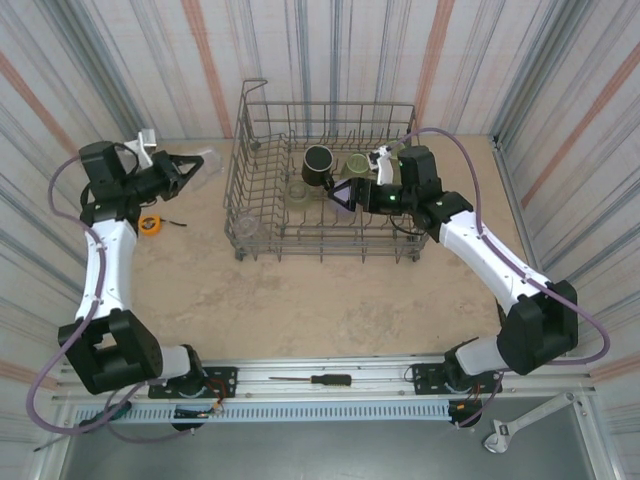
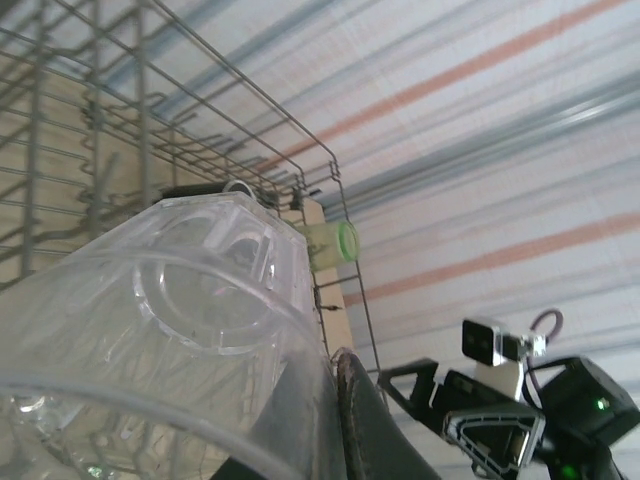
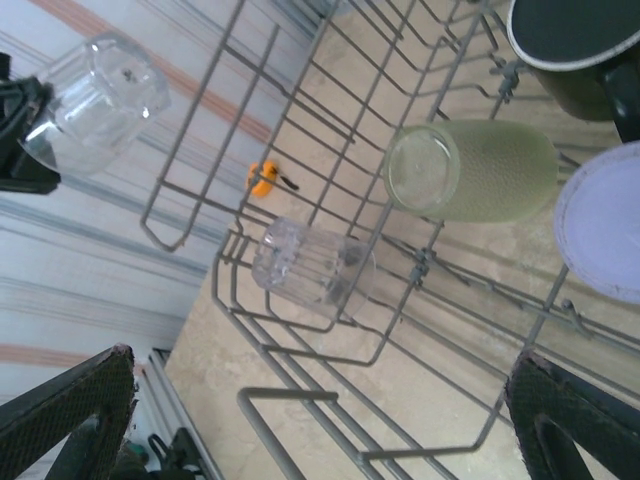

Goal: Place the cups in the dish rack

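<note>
My left gripper is shut on the rim of a clear plastic cup, held in the air left of the dish rack. That cup looms close in the left wrist view, its wall pinched against one dark finger. My right gripper hangs open above the rack with nothing between its fingers. In the rack sit a black mug, a lavender cup, an olive-green tumbler and a clear cup near the front left corner.
An orange tape measure lies on the table left of the rack. A screwdriver rests on the rail at the near edge. Striped walls close in the table on three sides.
</note>
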`<state>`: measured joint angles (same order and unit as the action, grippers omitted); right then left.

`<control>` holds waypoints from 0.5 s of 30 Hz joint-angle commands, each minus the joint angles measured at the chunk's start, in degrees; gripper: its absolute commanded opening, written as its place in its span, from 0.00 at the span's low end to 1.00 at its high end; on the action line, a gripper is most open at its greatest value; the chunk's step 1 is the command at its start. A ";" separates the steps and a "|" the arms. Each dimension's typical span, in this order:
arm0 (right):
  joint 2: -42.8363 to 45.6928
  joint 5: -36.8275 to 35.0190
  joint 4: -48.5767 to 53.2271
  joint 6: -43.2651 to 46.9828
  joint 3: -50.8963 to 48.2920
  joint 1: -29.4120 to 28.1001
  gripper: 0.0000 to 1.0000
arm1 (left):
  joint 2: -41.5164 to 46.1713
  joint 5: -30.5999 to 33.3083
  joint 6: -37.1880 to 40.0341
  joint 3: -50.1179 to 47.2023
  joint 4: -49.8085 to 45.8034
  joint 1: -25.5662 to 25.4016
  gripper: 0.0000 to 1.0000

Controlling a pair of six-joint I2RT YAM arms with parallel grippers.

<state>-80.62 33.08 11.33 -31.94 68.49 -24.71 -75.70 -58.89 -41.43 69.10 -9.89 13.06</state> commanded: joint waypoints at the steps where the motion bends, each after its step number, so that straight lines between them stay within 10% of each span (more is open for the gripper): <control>1: -0.93 1.21 -3.27 -2.21 0.77 0.28 0.99 | -0.34 -3.89 -0.88 2.24 5.10 -1.51 0.00; 15: -2.41 5.76 -9.34 -7.15 1.10 -0.22 0.99 | -3.90 -3.59 -3.64 2.65 12.58 -12.17 0.00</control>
<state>-82.54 37.08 4.32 -37.10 68.47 -24.73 -79.46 -60.66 -43.83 70.28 -2.42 1.37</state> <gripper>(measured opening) 0.986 0.099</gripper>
